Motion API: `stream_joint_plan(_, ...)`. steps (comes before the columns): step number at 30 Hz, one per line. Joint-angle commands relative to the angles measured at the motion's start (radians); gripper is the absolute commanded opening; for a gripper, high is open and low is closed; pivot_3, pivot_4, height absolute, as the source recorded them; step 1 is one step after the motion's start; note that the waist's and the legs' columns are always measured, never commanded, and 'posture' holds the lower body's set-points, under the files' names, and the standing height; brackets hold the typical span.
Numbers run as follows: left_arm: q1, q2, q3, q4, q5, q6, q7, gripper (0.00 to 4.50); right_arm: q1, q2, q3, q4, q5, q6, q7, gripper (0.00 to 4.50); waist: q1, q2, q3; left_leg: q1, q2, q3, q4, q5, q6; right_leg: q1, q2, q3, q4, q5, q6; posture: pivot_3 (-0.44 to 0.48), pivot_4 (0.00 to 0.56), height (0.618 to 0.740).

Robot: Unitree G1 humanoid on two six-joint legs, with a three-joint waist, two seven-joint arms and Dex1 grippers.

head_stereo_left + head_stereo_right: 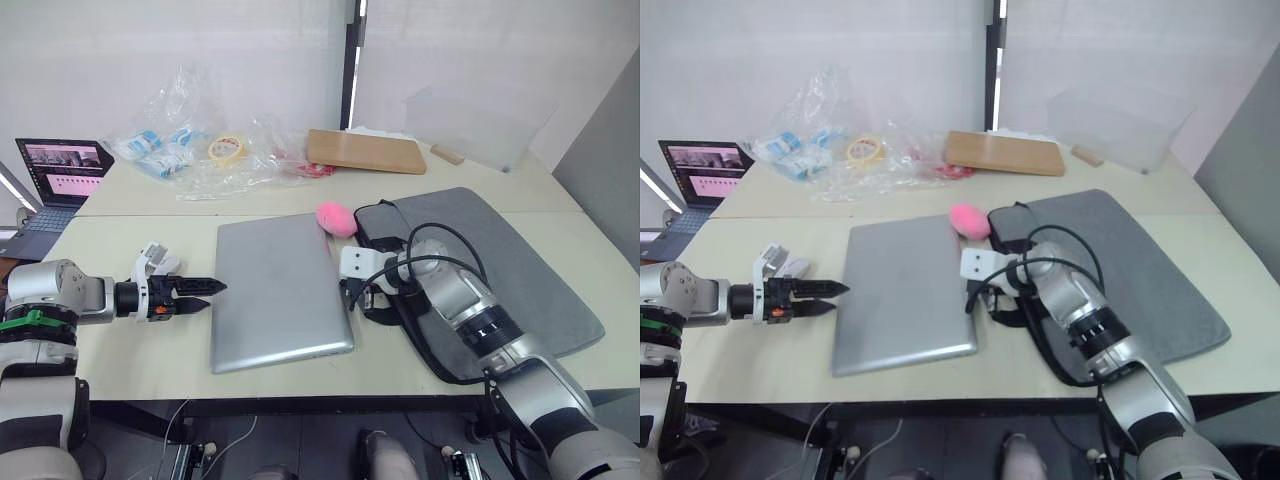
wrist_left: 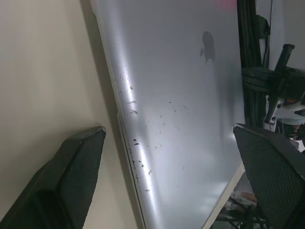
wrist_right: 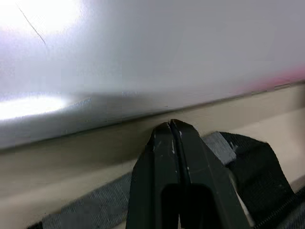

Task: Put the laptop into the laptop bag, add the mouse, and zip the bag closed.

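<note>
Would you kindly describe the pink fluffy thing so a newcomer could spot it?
On the nearer cream table, find the big silver laptop beside the grey laptop bag. At the laptop's far right corner sits the pink fluffy ball, the only soft, bright pink item there.

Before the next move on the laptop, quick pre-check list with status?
1. Laptop flat on the table, lid closed: ok.
2. Left gripper open, fingers straddling the laptop's left edge in the left wrist view: ok.
3. Right gripper shut, tip at the laptop's right edge, over a black strap: not ok for grasping.
4. Laptop bag lying right of the laptop; whether its mouth is open: cannot tell.
5. Pink fluffy thing at the laptop's far corner, beside the bag: not ok.
6. Mouse location: cannot tell.
</note>
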Motion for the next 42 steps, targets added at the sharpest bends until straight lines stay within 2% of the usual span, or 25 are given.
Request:
stream_joint_plan(1,-0.016,-0.021,-0.022,-0.005,0.014,0.009,-0.033,4.50,-0.022,0.020,-0.005,0.010,-0.002,-0.024,-0.003,0.05,0.000,0.000,0.000,0.000,0.000,0.000,0.000,0.000,0.000,0.000,0.000,0.000,0.000,0.000,0.000,0.000,0.150,0.740)
stream_joint_plan(9,-0.011,-0.092,0.020,-0.064,-0.030,0.106,-0.040,4.50,-0.008,0.065,0.014,0.005,-0.014,-0.037,-0.014,0.05,0.000,-0.002,-0.001,0.001,0.000,0.000,0.000,0.000,0.000,0.000,0.000,0.002,0.001,0.000,0.000,0.000,0.150,0.740)
stream_joint_plan(20,-0.024,-0.129,0.121,-0.099,-0.056,0.188,-0.007,4.50,0.005,0.098,0.004,-0.003,-0.024,-0.038,-0.010,0.05,-0.016,-0.003,-0.002,0.000,0.001,0.000,0.000,0.000,0.000,-0.002,0.002,0.003,0.001,0.000,0.000,0.000,0.150,0.740)
stream_joint_plan(25,-0.010,-0.125,0.136,-0.114,-0.056,0.189,0.003,4.50,0.006,0.093,0.001,0.012,-0.026,-0.048,-0.010,0.05,-0.016,-0.003,-0.002,0.000,0.000,0.000,0.000,0.000,0.000,-0.003,0.001,0.004,0.001,0.000,0.000,0.000,0.150,0.740)
stream_joint_plan(42,0.063,-0.020,0.145,-0.199,-0.125,0.233,-0.028,4.50,0.021,0.081,0.000,0.010,-0.027,-0.060,-0.006,0.05,-0.031,-0.003,-0.002,0.000,0.000,0.000,-0.001,0.000,0.000,-0.005,0.002,0.004,0.001,0.000,0.000,0.000,0.150,0.740)
